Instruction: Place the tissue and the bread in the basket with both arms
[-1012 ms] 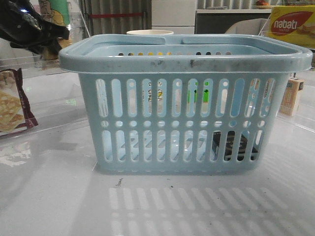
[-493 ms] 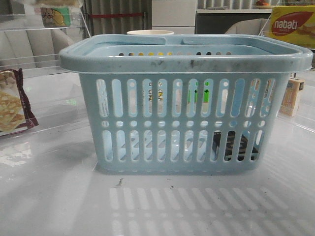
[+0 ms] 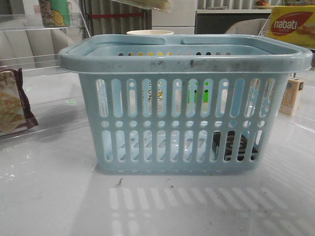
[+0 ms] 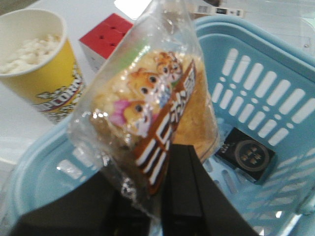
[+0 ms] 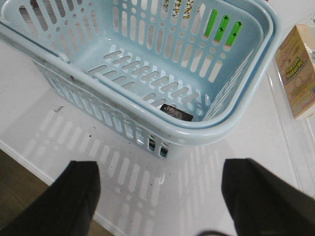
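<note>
The left arm has swung in from the counter's far left a second ago; its fingers (image 4: 157,196) pinch the bread packet (image 4: 152,113) above the basket (image 3: 182,59), seemingly ready to drop. The tissue pack (image 4: 247,154) already lies on the basket floor. The right fingers (image 5: 162,196) stand spread, empty.

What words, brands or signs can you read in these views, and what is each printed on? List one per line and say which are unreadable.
"nabati": yellow box behind the basket.
"...CORN", partly cut off: yellow popcorn cup.
Printed strip on the bread held by the left gripper: too blurred.
Round emblem on the tissue: too small.
Print on the beige carton: unreadable.
</note>
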Controlling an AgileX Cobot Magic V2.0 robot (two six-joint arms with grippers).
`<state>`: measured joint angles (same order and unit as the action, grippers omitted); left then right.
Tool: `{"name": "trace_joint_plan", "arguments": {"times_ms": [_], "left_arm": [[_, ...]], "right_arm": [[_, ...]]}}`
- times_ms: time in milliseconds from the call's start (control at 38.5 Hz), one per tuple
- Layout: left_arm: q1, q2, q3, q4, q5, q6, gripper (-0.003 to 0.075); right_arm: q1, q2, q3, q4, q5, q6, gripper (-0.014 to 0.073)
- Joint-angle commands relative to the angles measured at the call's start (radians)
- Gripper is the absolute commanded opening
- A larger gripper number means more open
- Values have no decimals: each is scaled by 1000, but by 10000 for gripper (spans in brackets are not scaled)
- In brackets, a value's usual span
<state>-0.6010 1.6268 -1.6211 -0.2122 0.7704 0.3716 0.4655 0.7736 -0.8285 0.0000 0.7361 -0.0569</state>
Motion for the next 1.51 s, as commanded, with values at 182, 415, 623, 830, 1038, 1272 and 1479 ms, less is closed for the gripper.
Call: {"name": "trace_joint_plan", "arguments": {"times_ms": [182, 415, 623, 830, 1038, 1272, 1479], "left_arm": [[-73, 45, -29, -19, -91, 8, 449], [-62, -25, -29, -6, -32, 8, 441], [-57, -186, 12, -5, 57, -9, 435], [-57, -395, 205, -5, 57, -12, 435], [-57, -610, 442, 90, 57, -155, 435], [-57, -835, 645, 212, 51, -336, 435], [-57, -996, 778, 212, 47, -353, 435]], "right_arm": [[0, -6, -27, -13, -66, -10, 612], [0, -6, -27, -13, -66, -10, 612], [0, -6, -27, -13, -66, -10, 612], [0, -6, -27, -13, -66, -10, 612], [0, -6, -27, -13, -66, -10, 612], [0, -6, -27, -13, -49, -10, 612], [0, -5, -27, -14, -8, -10, 612]]}}
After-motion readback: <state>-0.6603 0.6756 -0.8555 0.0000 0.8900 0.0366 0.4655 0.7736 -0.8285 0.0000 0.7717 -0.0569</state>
